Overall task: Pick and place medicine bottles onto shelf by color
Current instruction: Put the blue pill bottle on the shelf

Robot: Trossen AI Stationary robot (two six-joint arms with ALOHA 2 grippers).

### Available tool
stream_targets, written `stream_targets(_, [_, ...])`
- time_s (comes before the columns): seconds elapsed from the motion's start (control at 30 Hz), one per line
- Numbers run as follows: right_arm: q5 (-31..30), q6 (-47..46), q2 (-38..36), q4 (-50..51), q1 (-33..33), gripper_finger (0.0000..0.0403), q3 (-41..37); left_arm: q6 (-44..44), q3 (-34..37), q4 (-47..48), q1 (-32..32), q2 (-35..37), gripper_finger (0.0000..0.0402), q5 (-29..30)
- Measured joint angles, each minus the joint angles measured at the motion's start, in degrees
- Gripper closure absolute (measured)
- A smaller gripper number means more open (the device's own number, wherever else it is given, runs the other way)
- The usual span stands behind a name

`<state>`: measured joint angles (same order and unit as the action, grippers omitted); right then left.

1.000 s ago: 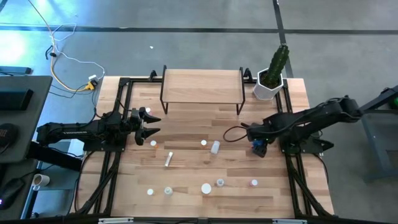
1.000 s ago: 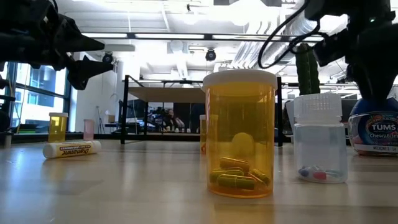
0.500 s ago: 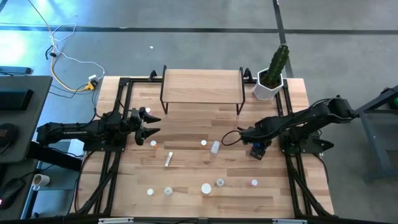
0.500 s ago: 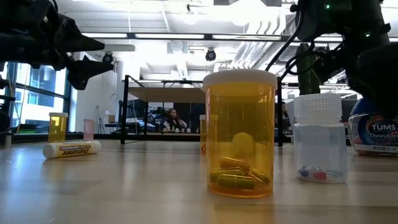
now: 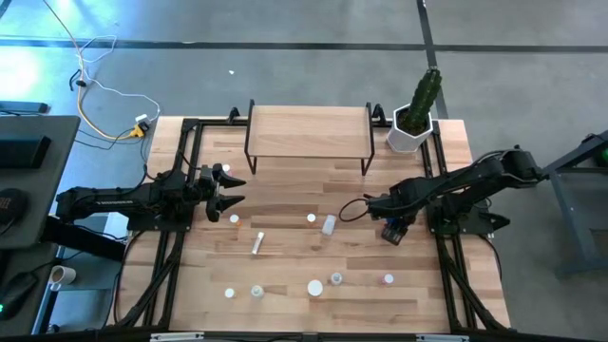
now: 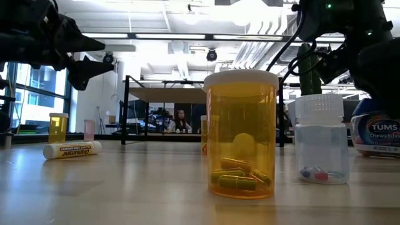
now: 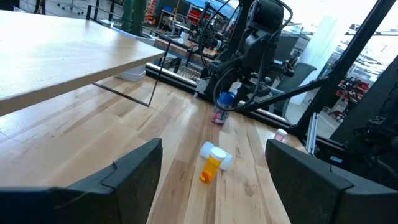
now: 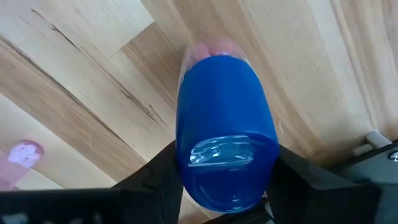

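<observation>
As right arm has come down over last second, right gripper (image 8: 227, 186) now straddles blue bottle (image 8: 225, 146) at table's right side, fingers (image 8: 158, 171) pressed against its flanks: clenched on it, bottle not yet lifted. Grasp step looks done; carry to shelf (image 5: 309, 130) remains. Left gripper (image 5: 231, 190) waits wide open at left, holding nothing.

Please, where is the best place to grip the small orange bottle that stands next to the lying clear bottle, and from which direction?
Grip the orange bottle across its orange body, coming straight down from above. It stands upright on the table, so the round sides face the fingers, and a clear bottle lies close beside it.
</observation>
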<state>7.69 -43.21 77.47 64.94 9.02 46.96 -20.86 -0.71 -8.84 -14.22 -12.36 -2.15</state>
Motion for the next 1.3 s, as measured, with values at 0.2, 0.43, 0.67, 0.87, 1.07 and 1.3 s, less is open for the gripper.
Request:
stream_targets(0.2, [1.63,-3.24,0.07,0.73,0.02,0.0237,2.75,0.0,0.0,0.0,0.0,-0.02,0.0126,0.0])
stream_targets(0.43, [1.59,-6.52,0.04,3.9,-0.53,0.0235,11.95,-6.82,0.0,-0.02,0.0,-0.02,0.0126,1.63])
stream_targets(0.67, [-1.17,-7.93,0.07,7.64,-2.16,0.0234,22.7,-9.0,0.0,-0.01,0.02,-0.01,0.0126,5.49])
stream_targets(0.87, [-3.94,-6.75,0.07,9.16,-5.58,0.0234,30.12,-9.07,0.0,-0.07,0.02,0.0,0.0126,7.27])
stream_targets(1.07, [-7.53,-2.87,0.07,9.42,-10.2,0.0234,36.2,-9.05,-0.01,-0.07,0.02,-0.02,0.0126,7.32])
stream_targets(1.3, [-10.84,5.27,1.17,10.04,-16.99,0.0234,43.7,-9.03,0.0,-0.49,0.01,0.0,0.0126,7.32])
